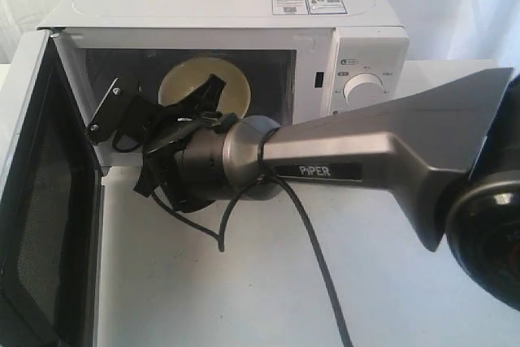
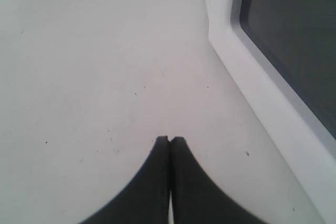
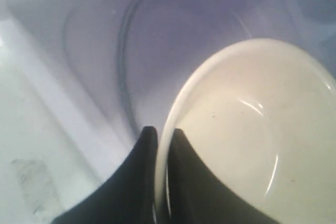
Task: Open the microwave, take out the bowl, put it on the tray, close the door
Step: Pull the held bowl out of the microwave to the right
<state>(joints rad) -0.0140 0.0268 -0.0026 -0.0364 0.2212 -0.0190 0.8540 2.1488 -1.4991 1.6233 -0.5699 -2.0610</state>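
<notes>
The white microwave (image 1: pixel 244 14) stands at the back with its door (image 1: pixel 45 201) swung wide open to the left. Inside the cavity the cream-yellow bowl (image 1: pixel 191 79) is tipped up, its inside facing out. My right gripper (image 3: pixel 161 132) is shut on the bowl (image 3: pixel 252 129), one finger inside the rim and one outside, above the glass turntable (image 3: pixel 157 35). In the exterior view the right gripper (image 1: pixel 207 95) reaches into the opening. My left gripper (image 2: pixel 169 140) is shut on nothing, over the white table beside the door (image 2: pixel 283 40). The tray is out of view.
The right arm (image 1: pixel 382 144) crosses the table (image 1: pixel 244 282) in front of the microwave, with a black cable (image 1: pixel 317 258) hanging from it. The knobs (image 1: pixel 363 91) sit on the microwave's right panel. The open door stands out along the table's left side.
</notes>
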